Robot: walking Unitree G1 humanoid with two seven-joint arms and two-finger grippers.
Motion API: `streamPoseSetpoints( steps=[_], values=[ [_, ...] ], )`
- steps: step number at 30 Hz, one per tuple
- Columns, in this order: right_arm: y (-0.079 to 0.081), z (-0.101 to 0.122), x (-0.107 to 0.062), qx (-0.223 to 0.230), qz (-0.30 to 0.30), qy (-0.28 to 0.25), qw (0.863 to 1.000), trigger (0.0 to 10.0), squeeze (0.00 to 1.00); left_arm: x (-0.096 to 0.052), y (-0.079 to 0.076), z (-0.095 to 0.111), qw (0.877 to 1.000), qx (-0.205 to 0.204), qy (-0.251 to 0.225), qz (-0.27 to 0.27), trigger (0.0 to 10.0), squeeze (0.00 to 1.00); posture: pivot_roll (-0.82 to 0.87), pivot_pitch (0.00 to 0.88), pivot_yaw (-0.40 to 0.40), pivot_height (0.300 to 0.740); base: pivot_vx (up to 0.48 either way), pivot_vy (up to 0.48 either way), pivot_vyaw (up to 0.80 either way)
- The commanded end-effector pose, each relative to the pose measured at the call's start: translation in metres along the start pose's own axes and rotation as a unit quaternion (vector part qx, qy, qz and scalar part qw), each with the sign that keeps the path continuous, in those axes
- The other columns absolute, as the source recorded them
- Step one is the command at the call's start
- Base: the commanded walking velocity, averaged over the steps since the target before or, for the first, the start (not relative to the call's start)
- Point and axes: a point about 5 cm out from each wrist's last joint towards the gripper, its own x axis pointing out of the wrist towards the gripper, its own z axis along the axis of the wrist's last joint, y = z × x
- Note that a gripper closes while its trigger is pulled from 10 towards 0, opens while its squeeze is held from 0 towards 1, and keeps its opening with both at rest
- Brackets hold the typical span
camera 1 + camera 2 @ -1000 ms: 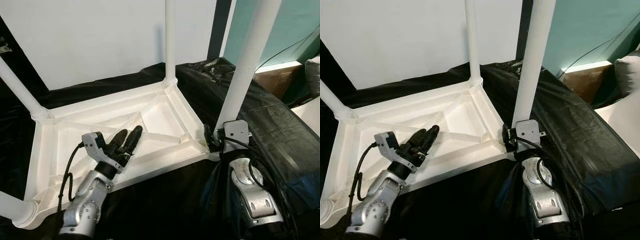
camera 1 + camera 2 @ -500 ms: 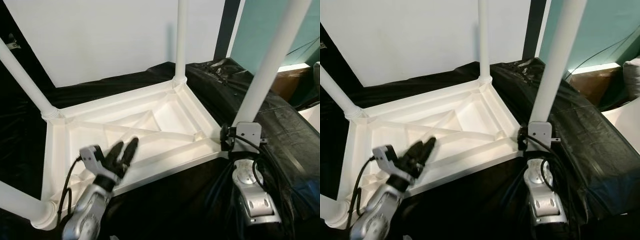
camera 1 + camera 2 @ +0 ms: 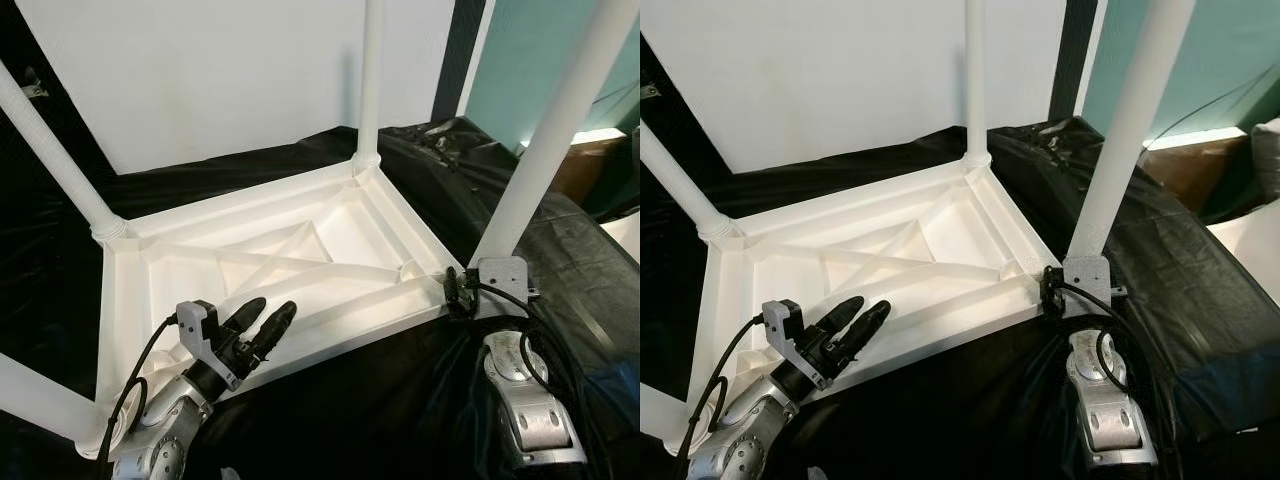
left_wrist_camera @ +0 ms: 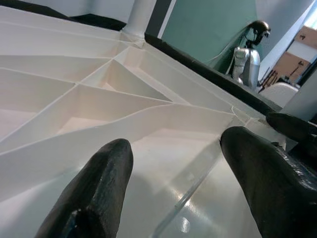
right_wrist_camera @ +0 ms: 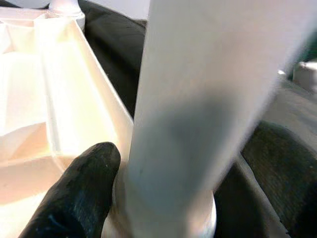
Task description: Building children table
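The left tool (image 3: 262,325) hovers just over the near rim of the table (image 3: 330,215), fingers parted and holding nothing. A second ago it reached further in over the ribbed underside; half a second ago it had pulled back toward the near edge, and it stays low there now, so that arm seems to be steadying or waiting rather than fitting anything. The head camera has also shifted, which accounts for much of the change in framing.

At the near right corner the right tool (image 3: 1065,285) is at the foot of the near right leg (image 3: 545,150); the wrist view shows one black finger (image 5: 74,191) pressed against the leg's base at the socket. It has kept that place through the last second. Whether its fingers are clenched on the leg I cannot tell.

The table lies upside down on the black-draped bed (image 3: 300,410), with three legs standing in their corner sockets: near left (image 3: 40,405), far left (image 3: 50,155), far right (image 3: 372,80). I judge the build nearly finished, with only seating this last leg left.
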Motion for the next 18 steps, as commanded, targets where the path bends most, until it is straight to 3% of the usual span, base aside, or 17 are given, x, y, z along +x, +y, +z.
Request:
streamPoseSetpoints(
  steps=[1, 2, 3, 9, 15, 16, 17, 18],
  values=[
    [0.005, -0.009, -0.007, 0.007, 0.018, 0.031, 0.999, 10.0, 1.00, 0.003, -0.003, -0.003, 0.999, -0.007, 0.016, -0.049, 10.0, 0.00, -0.08, 0.044, 0.059, 0.740, 0.000, 0.000, 0.00],
    [0.005, -0.009, -0.007, 0.007, 0.018, 0.031, 0.999, 10.0, 1.00, 0.003, -0.003, -0.003, 0.999, -0.007, 0.016, -0.049, 10.0, 0.00, -0.08, 0.044, 0.059, 0.740, 0.000, 0.000, 0.00],
    [0.005, -0.004, -0.015, 0.005, 0.032, 0.023, 0.999, 10.0, 0.00, 0.007, -0.006, -0.004, 0.998, -0.013, 0.019, -0.066, 10.0, 0.00, -0.10, 0.045, 0.067, 0.740, 0.000, 0.000, 0.00],
    [-0.003, -0.004, -0.032, -0.011, 0.025, 0.027, 0.999, 10.0, 0.00, 0.017, -0.013, -0.010, 0.996, -0.018, 0.016, -0.084, 10.0, 0.00, -0.12, 0.044, 0.067, 0.740, 0.000, 0.000, 0.00],
    [-0.005, -0.005, -0.040, 0.001, 0.040, 0.041, 0.998, 9.9, 0.00, 0.020, -0.017, -0.014, 0.996, -0.020, 0.017, -0.088, 10.0, 0.00, -0.14, 0.042, 0.063, 0.740, 0.000, 0.000, 0.00],
    [-0.004, -0.004, -0.042, 0.004, 0.056, 0.045, 0.997, 7.6, 0.00, 0.021, -0.016, -0.014, 0.996, -0.020, 0.017, -0.089, 10.0, 0.00, -0.14, 0.040, 0.060, 0.740, 0.000, 0.000, 0.00],
    [-0.004, -0.004, -0.042, 0.004, 0.056, 0.045, 0.997, 7.6, 0.00, 0.021, -0.016, -0.014, 0.996, -0.020, 0.017, -0.089, 10.0, 0.00, -0.14, 0.040, 0.060, 0.740, 0.000, 0.000, 0.00],
    [-0.003, -0.003, -0.042, 0.006, 0.070, 0.047, 0.996, 3.8, 0.00, 0.022, -0.016, -0.014, 0.996, -0.020, 0.018, -0.090, 10.0, 0.00, -0.14, 0.040, 0.060, 0.740, 0.000, 0.000, 0.00]
  ],
)
